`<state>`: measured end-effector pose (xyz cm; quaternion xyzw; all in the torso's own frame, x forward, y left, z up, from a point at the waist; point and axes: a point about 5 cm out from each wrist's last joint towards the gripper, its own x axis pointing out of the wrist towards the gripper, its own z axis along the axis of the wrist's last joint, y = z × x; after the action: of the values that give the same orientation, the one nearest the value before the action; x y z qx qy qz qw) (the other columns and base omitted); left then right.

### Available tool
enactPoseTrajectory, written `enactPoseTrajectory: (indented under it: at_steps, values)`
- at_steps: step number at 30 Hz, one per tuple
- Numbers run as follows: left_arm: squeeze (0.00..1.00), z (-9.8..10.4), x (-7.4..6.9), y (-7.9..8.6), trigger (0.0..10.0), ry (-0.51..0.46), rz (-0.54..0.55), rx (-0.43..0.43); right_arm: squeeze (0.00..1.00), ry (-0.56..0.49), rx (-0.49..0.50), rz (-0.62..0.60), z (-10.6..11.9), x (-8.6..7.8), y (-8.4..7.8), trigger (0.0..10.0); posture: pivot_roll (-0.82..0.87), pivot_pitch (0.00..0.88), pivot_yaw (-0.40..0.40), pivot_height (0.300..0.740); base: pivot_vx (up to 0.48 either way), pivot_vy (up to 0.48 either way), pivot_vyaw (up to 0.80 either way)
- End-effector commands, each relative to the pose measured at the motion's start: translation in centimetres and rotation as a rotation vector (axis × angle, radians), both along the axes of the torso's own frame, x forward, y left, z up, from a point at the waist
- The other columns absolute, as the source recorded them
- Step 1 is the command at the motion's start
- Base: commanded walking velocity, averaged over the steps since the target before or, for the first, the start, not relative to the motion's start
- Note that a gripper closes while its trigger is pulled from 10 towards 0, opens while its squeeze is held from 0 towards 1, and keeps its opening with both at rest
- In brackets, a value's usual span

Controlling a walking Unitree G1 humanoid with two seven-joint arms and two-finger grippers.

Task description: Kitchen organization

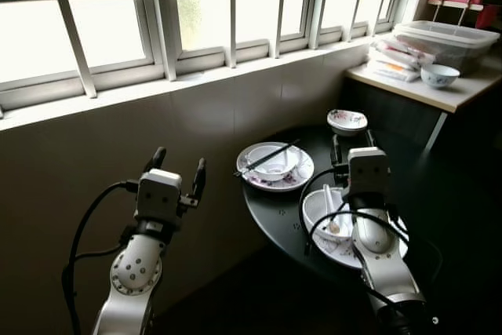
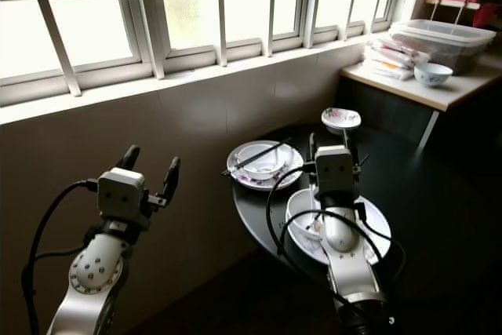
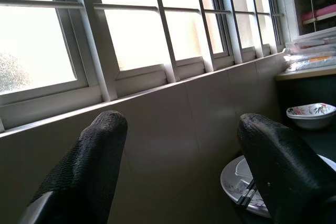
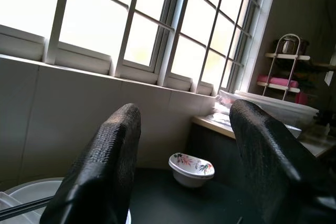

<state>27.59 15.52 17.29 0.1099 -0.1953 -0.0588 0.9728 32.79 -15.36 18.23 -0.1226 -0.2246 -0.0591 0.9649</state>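
1. Left gripper (image 1: 178,171) spread wide, empty, off the table edge
2. Right gripper (image 1: 351,142) parted, empty, above dark round table (image 1: 439,194)
3. Plates: one (image 1: 302,174) with chopsticks (image 1: 267,158), another (image 1: 339,253) probably holding a spoon

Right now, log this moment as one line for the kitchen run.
left gripper: open, raised by tiled wall | right gripper: open, over round black table | chopsticks across white bowl on floral plate | nothing held
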Motion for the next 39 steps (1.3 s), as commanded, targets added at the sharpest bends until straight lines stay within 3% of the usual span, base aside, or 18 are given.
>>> enactPoseTrajectory:
  at_steps: [1,14,19,26,31,35,39]
  values:
    - [0.0,0.1,0.0,-0.2,10.0,-0.001,-0.014,0.005,0.0,-0.005,-0.007,0.008,0.2,-0.2,0.6,10.0,0.04,0.0,-0.017,0.74,0.352,0.0,0.0]
    - [0.0,0.1,0.0,-0.2,10.0,-0.001,-0.015,0.002,0.0,0.037,0.023,-0.036,0.0,0.1,0.3,10.0,0.04,0.0,-0.026,0.74,0.366,0.0,0.0]
    - [0.0,0.1,0.0,-0.2,10.0,-0.001,-0.014,0.001,0.0,0.072,0.06,-0.071,-0.3,0.4,-0.3,10.0,0.04,0.0,-0.028,0.74,0.366,0.0,-0.8]
    - [0.0,-0.2,0.0,-0.5,10.0,0.013,-0.027,-0.023,0.0,0.065,0.011,-0.074,-0.1,0.2,0.0,10.0,0.03,0.0,-0.031,0.74,0.14,0.0,-0.23]
    - [0.0,-0.3,0.0,-0.7,10.0,0.019,-0.036,-0.011,0.0,0.044,0.008,-0.186,0.0,-0.3,-1.2,10.0,0.03,0.0,-0.033,0.74,0.0,0.0,0.0]
    - [0.0,-0.5,0.0,-0.6,10.0,0.028,-0.033,-0.009,0.0,0.113,0.113,-0.295,-1.2,-0.8,-2.6,10.0,0.02,0.0,-0.034,0.74,0.0,0.0,0.0]
    - [0.0,-0.7,0.0,-0.7,10.0,0.032,-0.034,-0.007,0.0,0.142,0.157,-0.32,-1.8,-1.1,-3.0,10.0,0.02,0.0,-0.033,0.74,0.0,0.0,0.0]
